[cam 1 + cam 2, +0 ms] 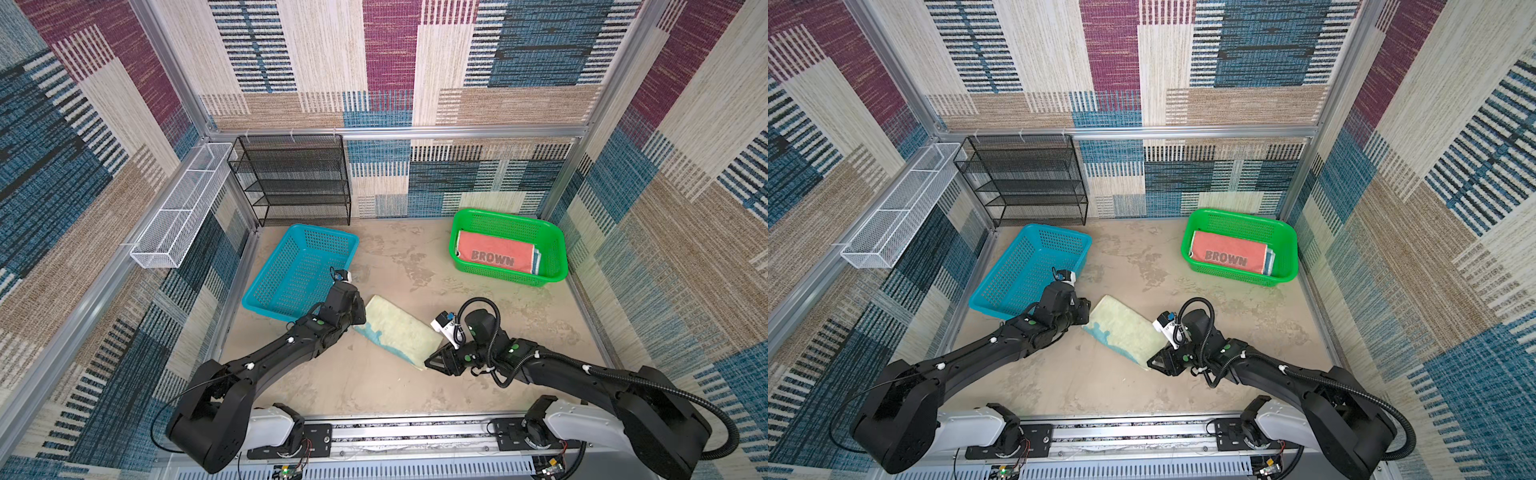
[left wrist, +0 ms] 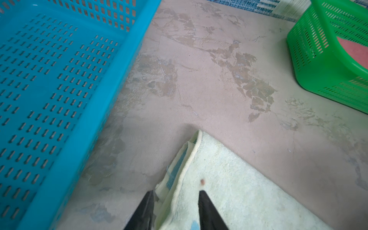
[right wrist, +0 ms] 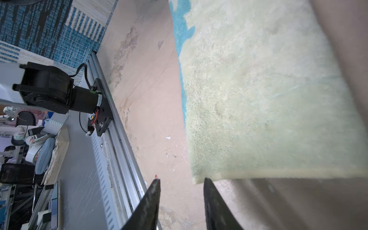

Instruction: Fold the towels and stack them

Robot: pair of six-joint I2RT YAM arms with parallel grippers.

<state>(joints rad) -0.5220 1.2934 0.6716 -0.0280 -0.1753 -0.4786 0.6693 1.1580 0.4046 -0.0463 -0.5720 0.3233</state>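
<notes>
- The cream towel (image 1: 397,328) lies folded flat on the table (image 1: 395,257), just toward 6 o'clock from centre, its long side running from 10 to 4 o'clock.
- The left gripper (image 2: 176,192) sits low at the towel's 10 o'clock end. Its jaws are parted to a middling gap, with the layered hem lying loose between them and nothing pinched.
- The right gripper (image 3: 182,180) is down at the 5 o'clock corner, jaws equally parted. There is bare table in the gap and the corner lies just beside one finger, so it holds nothing.
- Over at 2 o'clock the green basket (image 1: 498,274) holds the coral towel (image 1: 494,251) on top of a stack, with the edges of other cloths peeking out at its 3 o'clock end.
- At 10 o'clock the blue basket (image 1: 291,274) shows only its perforated floor.
- How it should handle: light, soft, limp terry. The nap looks grippy rather than slippery, and nothing here is fragile.
- The catch is the layers, which would likely slump open if the towel were lifted by one corner.
- The best hold looks like a pinch through every layer at both ends at once, keeping it level for the carry to 2 o'clock.
- A turquoise patch shows on the under layer at the 8 o'clock edge.
- Writing: "BROWN" in dark block capitals on the coral towel. Nothing else reads.
</notes>
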